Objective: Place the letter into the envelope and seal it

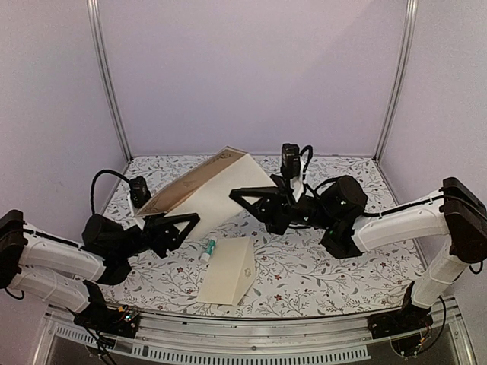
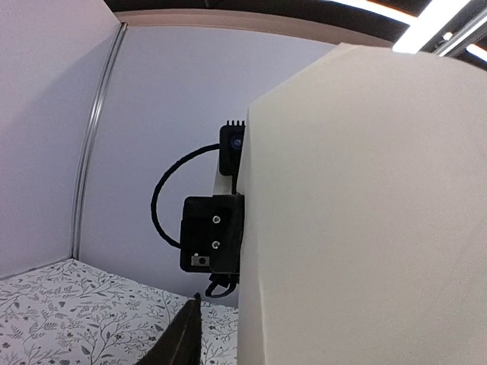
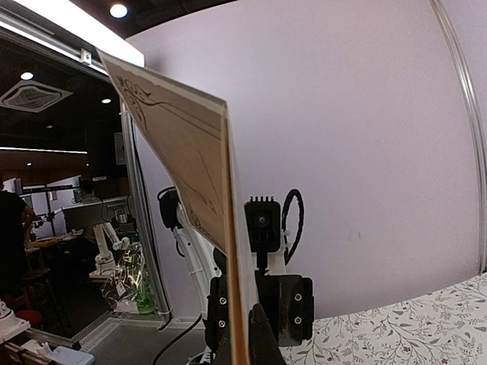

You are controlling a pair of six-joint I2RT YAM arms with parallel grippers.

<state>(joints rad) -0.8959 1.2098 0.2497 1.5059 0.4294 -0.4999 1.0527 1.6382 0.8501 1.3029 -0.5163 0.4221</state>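
Note:
The letter (image 1: 217, 186), tan with a dark border on its front and cream on its back, hangs tilted in the air between the two arms. My right gripper (image 1: 242, 195) is shut on its right edge. In the right wrist view the sheet (image 3: 190, 152) runs edge-on between the right gripper's (image 3: 242, 328) fingers. My left gripper (image 1: 181, 223) sits at the letter's lower left. In the left wrist view one finger (image 2: 183, 338) stands apart from the cream sheet (image 2: 365, 213), which hides the other finger. The cream envelope (image 1: 228, 277) lies on the table with its flap raised.
A small glue stick (image 1: 209, 249) lies just left of the envelope. The floral tablecloth (image 1: 327, 266) covers the table. Purple walls and metal posts (image 1: 106, 84) close in the back and sides.

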